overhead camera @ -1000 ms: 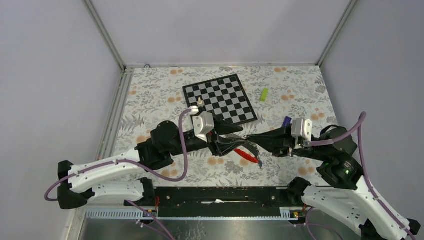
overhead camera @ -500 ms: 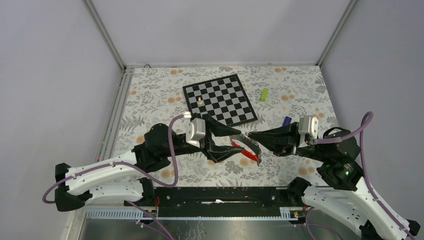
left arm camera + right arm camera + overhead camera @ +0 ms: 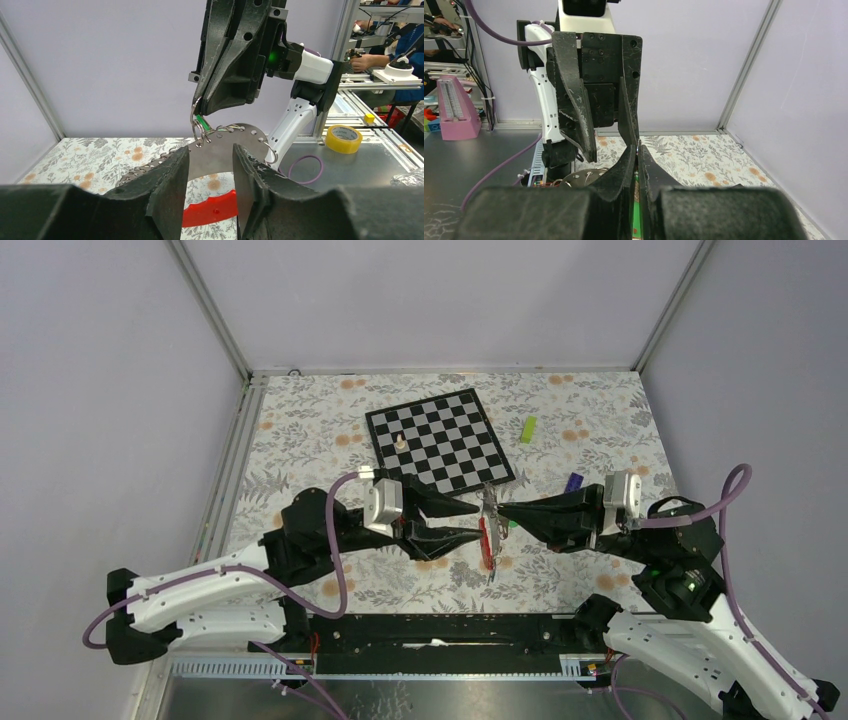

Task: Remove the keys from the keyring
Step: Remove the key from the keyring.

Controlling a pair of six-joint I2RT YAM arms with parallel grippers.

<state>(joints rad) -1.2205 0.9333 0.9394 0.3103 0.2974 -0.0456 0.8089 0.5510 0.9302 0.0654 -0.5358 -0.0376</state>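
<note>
Silver metal now stretches from far to near on the near side of the chessboard (image 3: 440,438). The keyring (image 3: 196,116) and its flat plate with holes (image 3: 220,150) are up in the air between your two pincers. A second ago the bunch lay lower and slanted, with the red strap (image 3: 210,212) pointing off to the near right of the chessboard. Now the strap points to the near side. Your left arm has also pulled back a little. I think the bunch is now hanging free for you to work on, but no key has come off yet. The keys (image 3: 201,121), one with a green head, are still on the keyring, just under the tip of the right pincer.

Your right pincer (image 3: 503,512) is pressed tight together and pinches a thin loop of the keyring at the top of the bunch. Your left pincer (image 3: 478,521) is about half spread. Its fingers (image 3: 165,180) sit right up close to the plate, and I cannot tell if they touch it. Nothing looks squeezed between them. Next, I think you need to catch one key with the left pincer and work it round the loop
</note>
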